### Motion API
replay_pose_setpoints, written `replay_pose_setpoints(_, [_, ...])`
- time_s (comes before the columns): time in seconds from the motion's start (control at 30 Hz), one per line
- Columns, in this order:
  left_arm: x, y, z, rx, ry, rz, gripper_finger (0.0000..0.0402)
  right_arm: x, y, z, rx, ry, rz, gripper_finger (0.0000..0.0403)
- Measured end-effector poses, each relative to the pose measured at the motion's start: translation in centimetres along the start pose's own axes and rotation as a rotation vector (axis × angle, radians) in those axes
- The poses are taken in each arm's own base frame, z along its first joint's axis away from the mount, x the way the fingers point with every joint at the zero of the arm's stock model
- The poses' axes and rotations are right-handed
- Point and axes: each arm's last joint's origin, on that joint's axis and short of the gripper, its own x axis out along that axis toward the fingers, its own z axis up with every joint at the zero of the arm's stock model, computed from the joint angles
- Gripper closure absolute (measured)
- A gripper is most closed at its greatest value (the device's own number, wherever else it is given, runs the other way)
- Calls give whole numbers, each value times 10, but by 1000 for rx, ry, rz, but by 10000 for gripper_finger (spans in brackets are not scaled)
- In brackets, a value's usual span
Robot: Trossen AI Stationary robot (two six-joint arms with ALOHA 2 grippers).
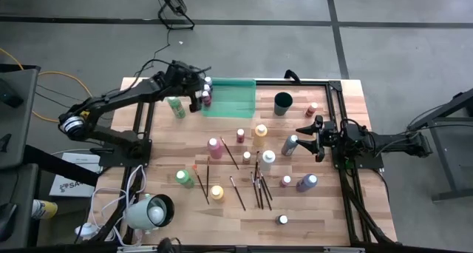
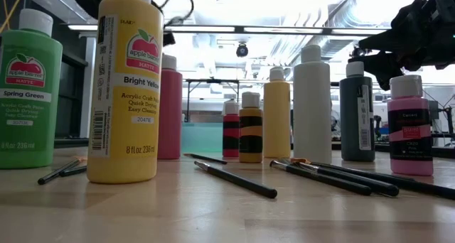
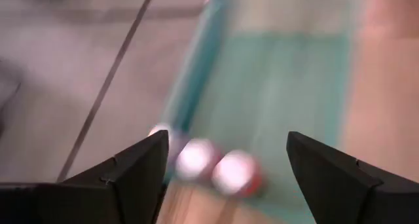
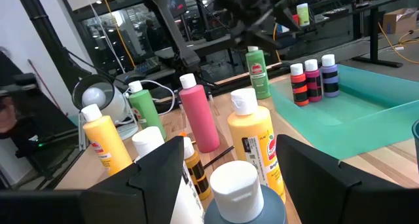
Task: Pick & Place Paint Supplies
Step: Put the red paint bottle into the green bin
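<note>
Bottles (image 1: pixel 260 161) and brushes (image 1: pixel 259 189) lie scattered over the counter (image 1: pixel 340 216); three small bottles (image 4: pixel 311 80) stand in the tray's (image 1: pixel 235 98) corner. Left end effector (image 1: pixel 201 94) hangs spread above them, empty. Right end effector (image 1: pixel 304 138) is spread beside a grey bottle (image 1: pixel 289 144).

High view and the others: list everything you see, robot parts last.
wooden table: one, light brown, fills the middle.
translucent green rectangular tray: one, far middle of the table.
small paint bottles in the tray: three; red, pink, purple; standing in one corner.
loose paint bottles: about a dozen, mixed colours, standing across the table.
thin dark-handled paintbrushes: several, dark, lying among the loose bottles.
dark round cup: one, just right of the tray.
round white lamp: one, near-left corner.
left tool: one, dark, open, above the three tray bottles.
right tool: one, dark, open, beside the grey paint bottle.
</note>
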Motion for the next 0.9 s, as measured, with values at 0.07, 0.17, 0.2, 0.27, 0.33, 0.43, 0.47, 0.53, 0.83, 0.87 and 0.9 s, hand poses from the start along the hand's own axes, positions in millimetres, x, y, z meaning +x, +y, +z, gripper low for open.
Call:
replay_pose_setpoints(0.07, [1,-7,6,47,-68,-77,108,0,0,0,0,1,0,166])
replay_pose_setpoints(0.17, [2,-13,13,77,-138,-127,121,0,0,0,0,0,0,166])
replay_pose_setpoints(0.2, [3,-16,16,83,-149,-136,125,0,0,0,0,0,0,166])
replay_pose_setpoints(0.27, [4,-21,18,90,-153,-151,134,0,0,0,0,0,0,166])
replay_pose_setpoints(0.33, [4,-27,23,113,-176,-168,141,0,0,0,0,0,0,166])
replay_pose_setpoints(0.43, [2,-35,30,167,-195,-199,150,0,0,0,0,1,0,166])
replay_pose_setpoints(0.47, [1,-38,32,188,-206,-215,152,0,0,0,0,1,0,166])
replay_pose_setpoints(0.53, [-1,-42,38,215,-235,-242,155,0,0,0,0,0,0,166])
replay_pose_setpoints(0.83, [2,-48,56,217,-163,-276,158,0,0,0,0,0,0,166])
replay_pose_setpoints(0.87, [3,-47,62,216,-150,-287,158,0,0,0,0,0,0,166])
replay_pose_setpoints(0.9, [4,-47,68,215,-138,-301,158,0,0,0,0,0,0,166])
